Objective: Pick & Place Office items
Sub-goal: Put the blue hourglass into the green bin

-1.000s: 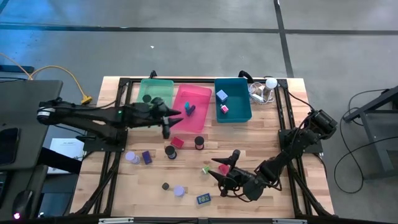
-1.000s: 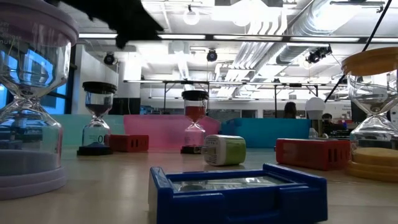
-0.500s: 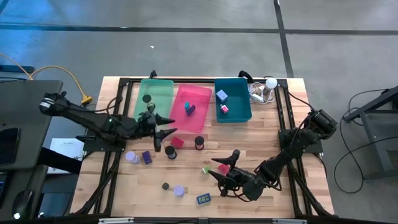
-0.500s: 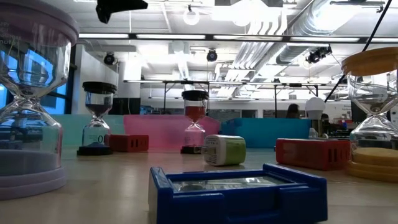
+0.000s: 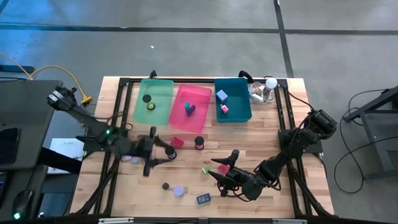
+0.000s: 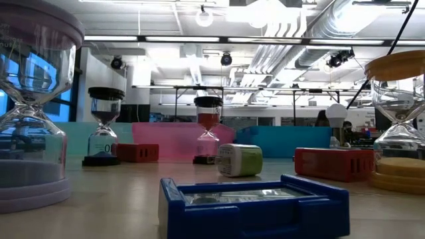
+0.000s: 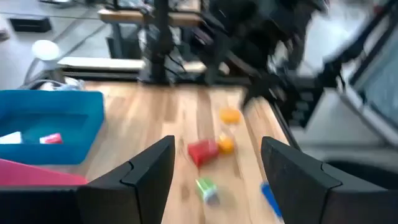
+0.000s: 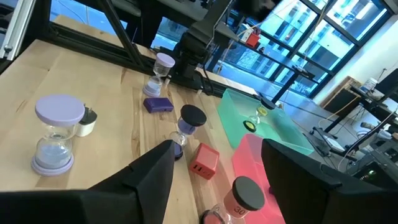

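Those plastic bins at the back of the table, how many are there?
3, side by side: green bin, pink bin in the middle, teal bin nearest the right arm's side.

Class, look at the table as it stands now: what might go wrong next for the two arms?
1. The left claw, open and high above standing hourglasses, might come down and topple the black-topped hourglass or nudge the red block beside it.
2. The right claw, open, hangs by the pink block and green block; descending, it might push them away.
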### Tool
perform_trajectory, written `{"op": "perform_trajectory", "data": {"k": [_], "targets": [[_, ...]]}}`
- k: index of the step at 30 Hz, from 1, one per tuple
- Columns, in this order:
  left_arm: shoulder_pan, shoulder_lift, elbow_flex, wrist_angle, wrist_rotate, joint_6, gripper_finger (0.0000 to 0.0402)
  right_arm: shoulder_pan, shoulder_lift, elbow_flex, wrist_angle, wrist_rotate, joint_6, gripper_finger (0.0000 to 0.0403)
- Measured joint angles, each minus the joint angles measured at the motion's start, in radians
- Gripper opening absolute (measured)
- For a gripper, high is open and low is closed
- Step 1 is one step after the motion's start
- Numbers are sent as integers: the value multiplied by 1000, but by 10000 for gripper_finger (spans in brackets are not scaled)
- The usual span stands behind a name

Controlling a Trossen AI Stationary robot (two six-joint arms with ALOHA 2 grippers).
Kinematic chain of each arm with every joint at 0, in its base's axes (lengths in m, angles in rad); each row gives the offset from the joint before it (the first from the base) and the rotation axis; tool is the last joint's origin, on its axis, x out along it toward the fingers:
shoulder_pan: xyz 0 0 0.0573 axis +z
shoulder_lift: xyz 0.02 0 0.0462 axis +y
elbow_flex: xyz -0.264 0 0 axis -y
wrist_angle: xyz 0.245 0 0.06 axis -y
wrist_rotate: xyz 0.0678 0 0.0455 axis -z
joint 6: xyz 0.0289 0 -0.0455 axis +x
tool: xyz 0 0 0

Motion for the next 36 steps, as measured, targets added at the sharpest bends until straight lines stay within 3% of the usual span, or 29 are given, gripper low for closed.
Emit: {"op": "perform_trajectory", "data": {"k": [8,15,25,32,36], "targets": [[-135,62,0,-124,-181,35,233,0,0,0,0,-2,19,231],[-174,147,-1,-195,-322,28,233,-1,0,0,-2,-3,22,231],[-174,241,-1,-196,-315,-24,233,-1,0,0,-2,-30,23,231],[-174,268,-1,-205,-182,-12,233,-1,0,0,-2,-30,23,231],[-173,269,-1,-207,-166,23,233,-1,0,0,-2,-30,23,231]]}}
